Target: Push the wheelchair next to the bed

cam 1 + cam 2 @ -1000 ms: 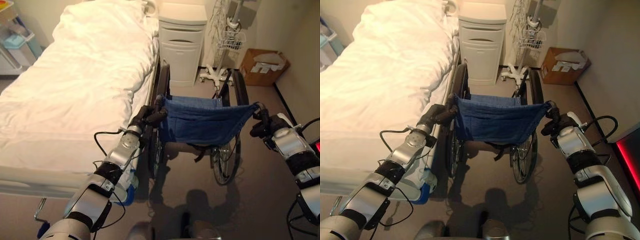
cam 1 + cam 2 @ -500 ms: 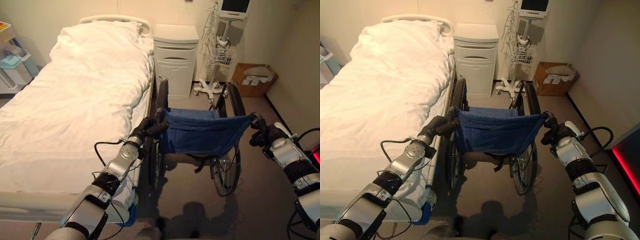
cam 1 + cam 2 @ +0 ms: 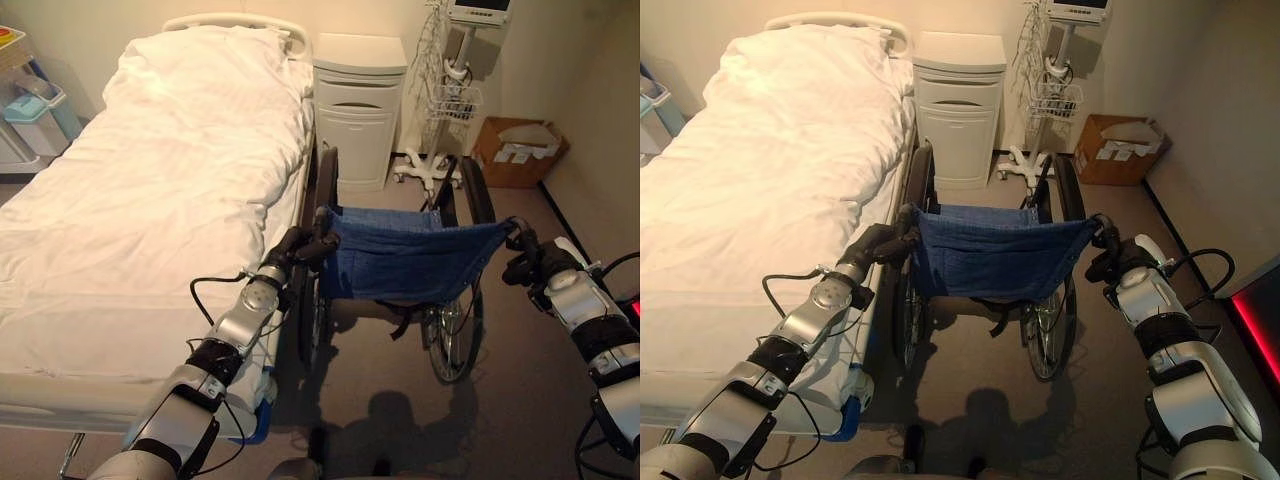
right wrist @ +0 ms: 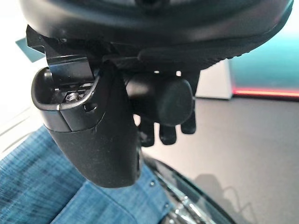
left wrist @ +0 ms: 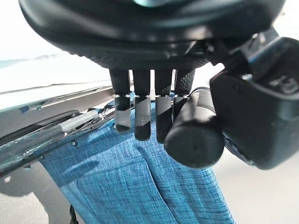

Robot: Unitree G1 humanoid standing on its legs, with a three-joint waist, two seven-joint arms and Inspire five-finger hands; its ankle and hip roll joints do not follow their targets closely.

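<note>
Beside the bed [image 3: 150, 200], a small gap from its side, stands wheelchair [image 3: 405, 260] w/ blue back. Left hand [image 3: 297, 247] & right hand [image 3: 527, 265] each have fingers curled round a push handle.

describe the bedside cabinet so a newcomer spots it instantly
Start at the white-sheeted hospital bed and go to its head end. Beside it, against the back wall, stands the white bedside cabinet; a wheeled monitor stand with wire basket is its other neighbour. It alone is boxy and solid.

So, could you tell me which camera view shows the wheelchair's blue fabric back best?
The right eye view: the blue fabric back hangs whole between both handles. The left eye view shows it similarly; the wrist views catch close patches of cloth past the hands.
</note>
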